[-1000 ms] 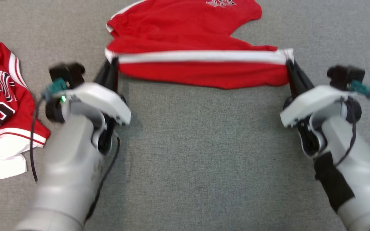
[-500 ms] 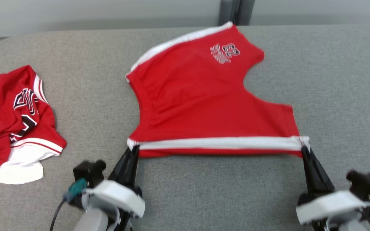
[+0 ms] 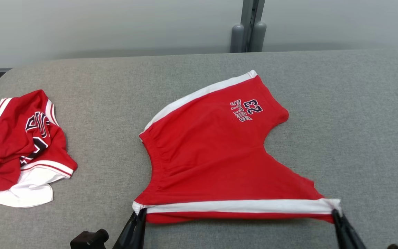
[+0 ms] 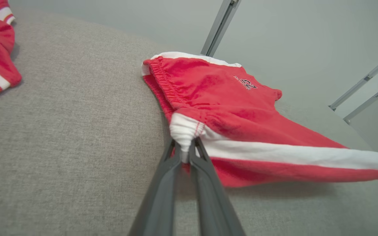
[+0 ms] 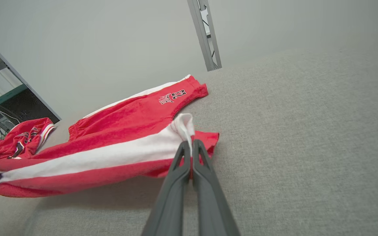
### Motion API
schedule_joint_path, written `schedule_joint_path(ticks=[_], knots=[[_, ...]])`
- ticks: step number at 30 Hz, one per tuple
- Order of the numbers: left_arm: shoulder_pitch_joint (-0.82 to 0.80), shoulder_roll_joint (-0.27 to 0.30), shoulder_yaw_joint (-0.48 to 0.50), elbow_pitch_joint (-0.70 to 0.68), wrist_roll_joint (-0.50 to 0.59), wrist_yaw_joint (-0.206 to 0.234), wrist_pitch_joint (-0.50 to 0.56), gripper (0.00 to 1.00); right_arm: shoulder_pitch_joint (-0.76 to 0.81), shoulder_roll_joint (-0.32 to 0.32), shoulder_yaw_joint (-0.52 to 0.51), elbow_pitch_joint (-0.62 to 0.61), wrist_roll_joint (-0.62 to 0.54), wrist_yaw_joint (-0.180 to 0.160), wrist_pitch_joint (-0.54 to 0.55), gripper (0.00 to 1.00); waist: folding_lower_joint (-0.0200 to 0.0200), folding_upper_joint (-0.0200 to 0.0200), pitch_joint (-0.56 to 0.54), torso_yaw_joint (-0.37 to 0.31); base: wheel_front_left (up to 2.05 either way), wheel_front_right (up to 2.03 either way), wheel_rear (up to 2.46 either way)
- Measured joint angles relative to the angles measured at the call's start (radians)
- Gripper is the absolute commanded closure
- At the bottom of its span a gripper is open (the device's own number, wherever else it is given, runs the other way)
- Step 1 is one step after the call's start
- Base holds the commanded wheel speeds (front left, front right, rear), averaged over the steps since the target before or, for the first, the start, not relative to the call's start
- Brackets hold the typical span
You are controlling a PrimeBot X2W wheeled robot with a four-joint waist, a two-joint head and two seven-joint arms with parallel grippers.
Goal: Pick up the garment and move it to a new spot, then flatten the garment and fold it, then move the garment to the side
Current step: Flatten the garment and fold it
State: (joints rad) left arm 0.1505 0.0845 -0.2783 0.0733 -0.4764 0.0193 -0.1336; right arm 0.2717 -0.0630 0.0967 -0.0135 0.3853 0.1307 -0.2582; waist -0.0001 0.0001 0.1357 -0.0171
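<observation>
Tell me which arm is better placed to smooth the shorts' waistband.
Left, probably: the left fingers pinch the shorts at the waistband corner; the right fingers hold the far leg hem.

Lit brightly and evenly from overhead, leaving only soft, pale shadows on the grey table (image 3: 358, 121) under the raised near hem of the red shorts (image 3: 216, 162) and beside the crumpled jersey (image 3: 16, 145). Sharp in the head view; bowed by the wide lens in both wrist views, with the wall post (image 4: 220, 24) leaning.
</observation>
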Motion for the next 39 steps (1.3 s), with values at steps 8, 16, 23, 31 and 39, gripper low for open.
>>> schedule_joint_path(ticks=[8, 16, 23, 31, 39], knots=[[-0.010, 0.004, -0.001, -0.127, -0.051, 0.020, 0.107, 1.00, -0.128, -0.057, -0.054, -0.006, 0.004, 0.000, 0.035, 1.00, 0.0000, 0.0000, 0.018, 0.017, 0.00, 0.00, 0.00], [-0.214, 0.020, 0.004, -0.105, -0.045, -0.002, 0.146, 1.00, -0.446, -0.153, 0.015, 0.166, 0.032, 0.000, 0.043, 1.00, 0.0000, 0.0000, 0.118, 0.049, 0.00, 0.00, 0.00], [-0.387, 0.001, -0.004, -0.026, -0.072, -0.053, 0.132, 1.00, -0.747, -0.223, 0.103, 0.371, 0.080, 0.000, 0.035, 1.00, 0.0001, -0.0001, 0.236, 0.089, 0.00, 0.00, 0.00], [-0.536, -0.017, -0.026, 0.093, -0.099, -0.079, 0.103, 1.00, -1.032, -0.261, 0.222, 0.602, 0.129, 0.000, 0.033, 1.00, 0.0000, 0.0000, 0.329, 0.136, 0.00, 0.00, 0.00], [-0.629, -0.029, -0.056, 0.198, -0.135, -0.099, 0.065, 1.00, -1.186, -0.273, 0.338, 0.769, 0.164, 0.000, 0.017, 1.00, 0.0000, 0.0000, 0.361, 0.164, 0.00, 0.00, 0.00]])
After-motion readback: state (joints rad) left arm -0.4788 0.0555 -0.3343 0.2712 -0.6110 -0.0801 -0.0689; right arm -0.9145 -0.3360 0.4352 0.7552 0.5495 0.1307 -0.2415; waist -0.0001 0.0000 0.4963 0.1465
